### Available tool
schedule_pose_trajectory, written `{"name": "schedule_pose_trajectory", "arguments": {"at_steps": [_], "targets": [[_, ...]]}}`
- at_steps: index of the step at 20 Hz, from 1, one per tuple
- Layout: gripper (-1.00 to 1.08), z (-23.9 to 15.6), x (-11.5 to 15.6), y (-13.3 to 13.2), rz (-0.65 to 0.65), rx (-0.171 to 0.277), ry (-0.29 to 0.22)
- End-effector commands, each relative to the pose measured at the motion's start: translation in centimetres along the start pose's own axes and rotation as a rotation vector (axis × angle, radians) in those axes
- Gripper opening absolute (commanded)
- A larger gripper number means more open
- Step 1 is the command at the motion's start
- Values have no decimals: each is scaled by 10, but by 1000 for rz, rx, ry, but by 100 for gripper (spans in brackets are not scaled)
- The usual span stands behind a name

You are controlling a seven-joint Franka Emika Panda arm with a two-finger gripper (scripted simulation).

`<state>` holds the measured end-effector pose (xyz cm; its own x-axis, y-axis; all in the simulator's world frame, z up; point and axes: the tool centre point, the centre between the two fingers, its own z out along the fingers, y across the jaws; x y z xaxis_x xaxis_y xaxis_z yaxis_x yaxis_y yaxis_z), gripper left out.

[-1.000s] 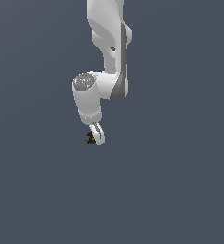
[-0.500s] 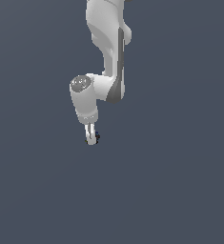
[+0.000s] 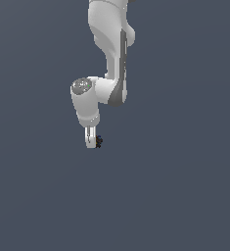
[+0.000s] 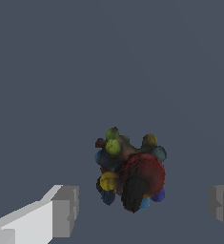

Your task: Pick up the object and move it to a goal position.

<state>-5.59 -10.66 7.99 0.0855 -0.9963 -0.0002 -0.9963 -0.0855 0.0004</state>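
Observation:
The object (image 4: 130, 171) is a small dark lump covered with red, green, yellow and blue blobs, lying on the flat grey ground. In the wrist view it sits between my two grey fingertips (image 4: 63, 209), with a gap on each side. My gripper (image 4: 143, 206) is open and touches nothing. In the exterior view the white gripper (image 3: 92, 142) hangs straight down with its fingers almost edge-on. The object (image 3: 99, 141) peeks out as a dark speck at the tips, on the exterior view's right side.
The white arm (image 3: 111, 63) comes down from the top of the exterior view, bending at the wrist (image 3: 83, 95). Plain grey ground (image 3: 185, 196) surrounds the object on all sides.
The hand has shifted slightly to the exterior view's left and turned about its axis. The dark speck showed left of the fingers before and now shows on their right. The fingers stay apart.

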Motion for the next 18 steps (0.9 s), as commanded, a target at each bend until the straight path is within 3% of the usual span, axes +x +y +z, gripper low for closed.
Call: {"name": "schedule_pose_trajectory", "arguments": {"at_steps": [1,18], "targets": [[100,0,0,0,0,0,0],[100,50,0,1,6,0,0]]}}
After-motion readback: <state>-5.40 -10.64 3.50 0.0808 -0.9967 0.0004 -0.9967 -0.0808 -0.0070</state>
